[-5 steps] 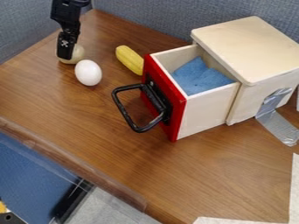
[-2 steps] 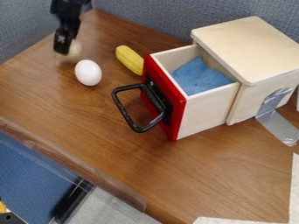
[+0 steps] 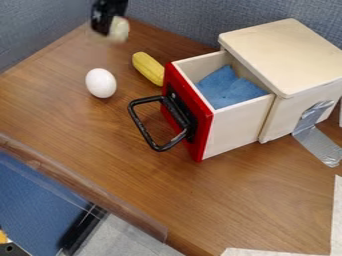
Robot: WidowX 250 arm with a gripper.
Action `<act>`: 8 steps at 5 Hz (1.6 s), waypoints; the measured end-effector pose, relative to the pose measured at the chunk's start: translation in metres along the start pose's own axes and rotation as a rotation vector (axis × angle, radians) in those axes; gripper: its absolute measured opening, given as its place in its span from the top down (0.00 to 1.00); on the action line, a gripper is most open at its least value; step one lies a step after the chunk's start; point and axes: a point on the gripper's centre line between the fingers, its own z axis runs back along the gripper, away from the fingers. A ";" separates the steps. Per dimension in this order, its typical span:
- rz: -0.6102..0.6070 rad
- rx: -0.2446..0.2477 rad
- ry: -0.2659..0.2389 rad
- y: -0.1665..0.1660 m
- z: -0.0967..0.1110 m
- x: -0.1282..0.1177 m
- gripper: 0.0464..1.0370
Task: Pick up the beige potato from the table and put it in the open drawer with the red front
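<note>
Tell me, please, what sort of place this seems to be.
Probably a robot lab or test workspace: a black tool hangs over a wooden table, a small wooden drawer box is taped in place, and blue-grey partition panels stand behind.

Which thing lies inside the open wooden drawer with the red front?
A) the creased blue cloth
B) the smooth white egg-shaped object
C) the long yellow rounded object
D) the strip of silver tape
A: the creased blue cloth lies between the pale walls of the red-fronted wooden drawer.
</note>
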 end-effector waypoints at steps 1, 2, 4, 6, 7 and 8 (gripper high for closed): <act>-0.115 -0.039 0.056 0.002 0.031 -0.033 0.20; -0.246 -0.086 0.117 0.011 0.061 -0.075 0.20; -0.426 -0.065 0.178 0.040 0.069 -0.138 0.20; -0.475 -0.056 0.181 0.055 0.057 -0.159 0.16; -0.529 -0.057 0.145 0.062 0.053 -0.165 0.03; -0.610 -0.100 0.134 0.065 0.064 -0.158 0.03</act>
